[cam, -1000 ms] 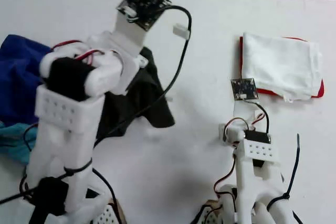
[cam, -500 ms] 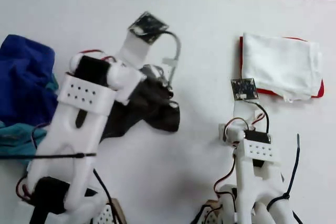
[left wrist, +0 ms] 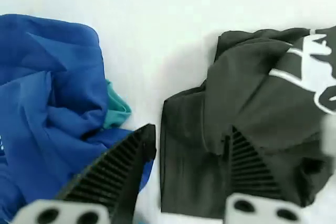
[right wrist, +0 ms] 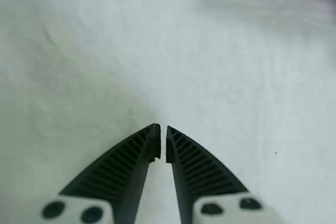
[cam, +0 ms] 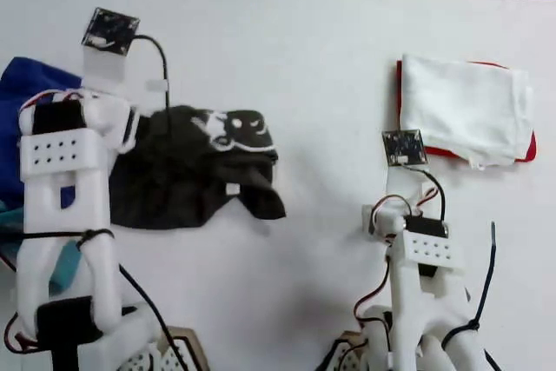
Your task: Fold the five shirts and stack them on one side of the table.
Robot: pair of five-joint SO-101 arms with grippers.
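Two shirts sit stacked by the right edge of the bench [cam: 347, 49], a folded white shirt [cam: 465, 110] on a red shirt [cam: 528, 150]; we see the black shirt [cam: 187, 175] crumpled toward the left, just beside a blue shirt [left wrist: 47, 87] and a teal shirt [left wrist: 116, 109] at the left edge; our left gripper [left wrist: 191, 135] hangs spread over the black shirt's edge, holding nothing; our right gripper [right wrist: 163, 129] is pressed together above the bench.
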